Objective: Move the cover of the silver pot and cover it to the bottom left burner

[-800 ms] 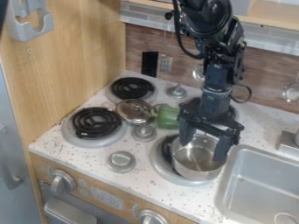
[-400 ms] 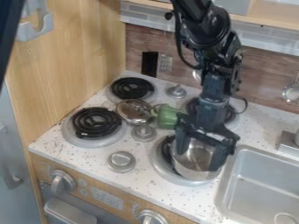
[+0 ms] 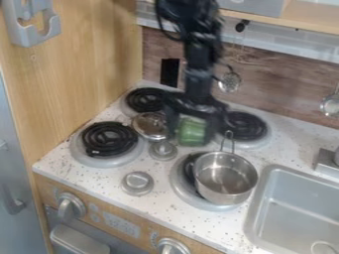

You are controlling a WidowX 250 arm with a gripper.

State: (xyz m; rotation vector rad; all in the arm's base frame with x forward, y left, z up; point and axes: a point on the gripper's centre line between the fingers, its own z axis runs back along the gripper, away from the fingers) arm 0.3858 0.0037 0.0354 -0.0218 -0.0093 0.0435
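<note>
Black fingers [image 3: 173,119] stand parted at the end of the gripper [image 3: 193,134], one on each side of a green thing [image 3: 192,132] on the stove top. They are blurred, and I can't tell whether either one touches it. The arm [image 3: 198,74] hangs down above them from the top edge.

Just beside the green thing, on the side toward the left burners, lies the round silver cover [image 3: 150,125], resting between those burners and away from its pot. The front left burner [image 3: 109,139], a black coil in a pale ring, is near it, with the cover off to one side of the coil. A small round knob [image 3: 163,150] sits close in front of the cover.

Farther to the right, the silver pot [image 3: 225,177] stands upright and uncovered on the front right burner [image 3: 189,186], its wire handle [image 3: 228,142] toward the back. Past that, a grey sink [image 3: 291,198] is set into the speckled white countertop [image 3: 99,173].
</note>
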